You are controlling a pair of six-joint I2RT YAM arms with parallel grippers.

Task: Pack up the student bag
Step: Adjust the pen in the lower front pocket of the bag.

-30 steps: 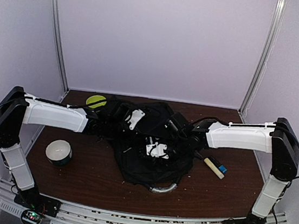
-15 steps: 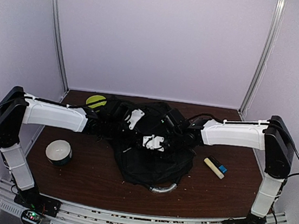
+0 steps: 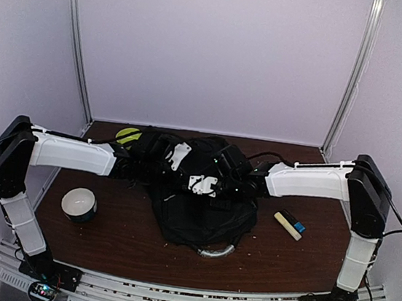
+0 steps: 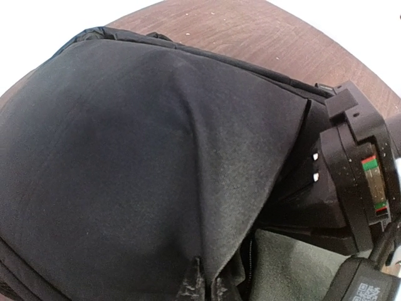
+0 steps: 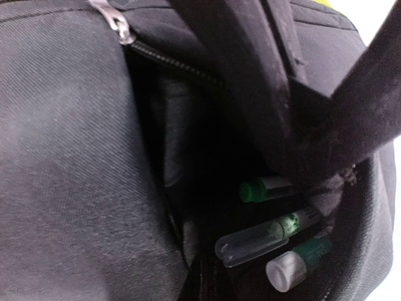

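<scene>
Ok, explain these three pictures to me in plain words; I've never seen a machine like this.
Two white robot arms are bolted at the near edge of a table. One picture looks down from above; the other two come from cameras on each wrist. Both arms meet over the black student bag on it. The left tool and right tool sit at its opening; whether either grips fabric is unclear. The right wrist view looks inside, where capped pens lie. Beside the bag: a white bowl, a yellow-green disc and a cream stick next to a blue item.
</scene>
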